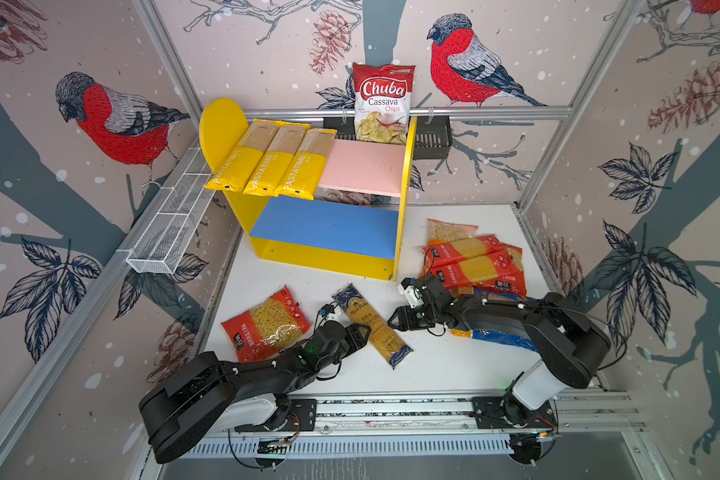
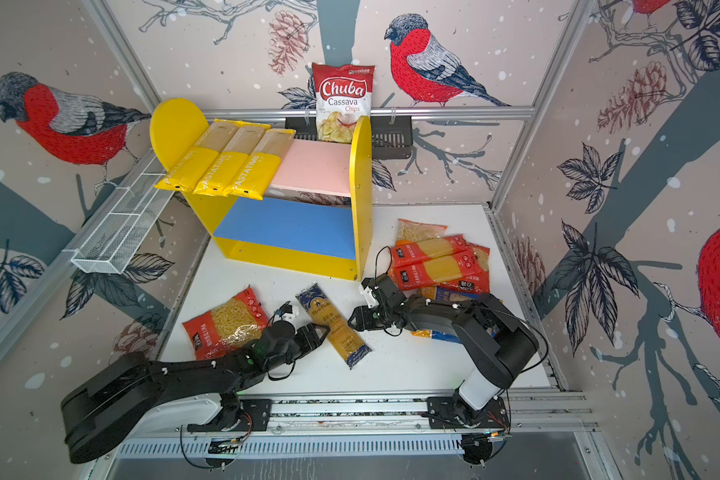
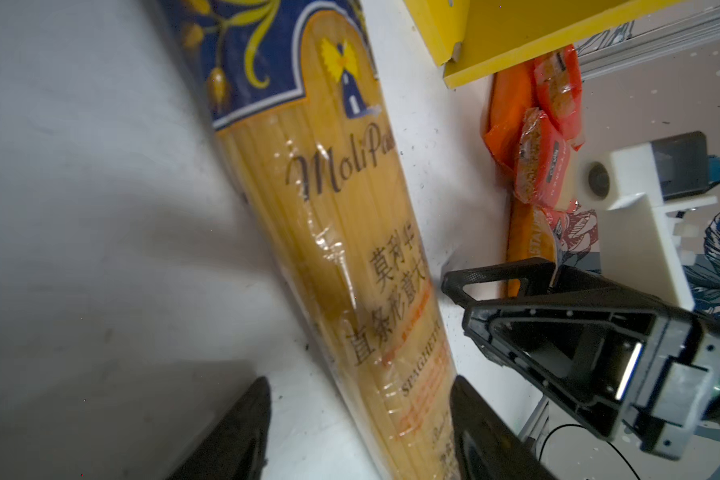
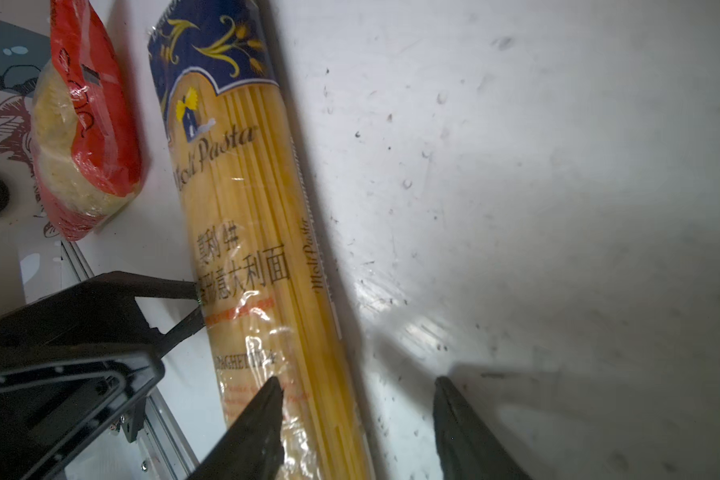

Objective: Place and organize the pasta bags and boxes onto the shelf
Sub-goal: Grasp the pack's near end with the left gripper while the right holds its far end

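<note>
The blue-labelled spaghetti pack lies flat on the table in front of the shelf. The left jaws stand partly open astride it, not pinching. The right jaws are open and empty, with one finger over the pack's edge. Three PASTATIME packs lie on the pink upper board.

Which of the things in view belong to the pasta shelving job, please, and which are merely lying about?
Job: shelf, three PASTATIME packs, Moli Pasta spaghetti pack, red macaroni bag, red spaghetti packs, orange macaroni bag, blue-labelled pack.
Lying about: Chuba Cassava Chips bag, white wire-mesh basket, black slotted basket.
</note>
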### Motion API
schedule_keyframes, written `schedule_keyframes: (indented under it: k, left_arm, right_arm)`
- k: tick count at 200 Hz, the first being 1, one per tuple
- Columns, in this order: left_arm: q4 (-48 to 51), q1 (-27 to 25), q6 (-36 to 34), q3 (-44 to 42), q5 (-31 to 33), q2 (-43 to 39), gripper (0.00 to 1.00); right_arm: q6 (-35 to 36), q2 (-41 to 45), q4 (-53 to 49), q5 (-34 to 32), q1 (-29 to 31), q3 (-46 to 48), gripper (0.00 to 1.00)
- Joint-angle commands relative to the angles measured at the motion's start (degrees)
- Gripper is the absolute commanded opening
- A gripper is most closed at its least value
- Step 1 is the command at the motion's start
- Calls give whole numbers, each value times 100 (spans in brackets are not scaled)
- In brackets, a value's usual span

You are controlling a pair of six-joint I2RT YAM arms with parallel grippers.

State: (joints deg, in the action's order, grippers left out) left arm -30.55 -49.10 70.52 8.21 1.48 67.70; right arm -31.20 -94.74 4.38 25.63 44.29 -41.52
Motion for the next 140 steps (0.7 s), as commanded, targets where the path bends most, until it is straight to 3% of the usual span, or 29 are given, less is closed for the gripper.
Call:
schedule_keyframes:
  k: [1,44,87,140]
  left_arm:
    - [-356,-12,180,-73,15,144,64]
    - [-749,-12,317,-210,56,352,51]
    - [-1063,-12,436,-336,-16,430,33]
    - [-680,-3,469,-368,82,-146,29]
  right_arm:
    - [-47,-258,428,463,59,-14,57]
    - [-159,-820,731,757,301,-257,51]
    - [-360,-1022,1109,1021,403,-402,34]
    - [-712,-762,1547,1226,431,-265,12]
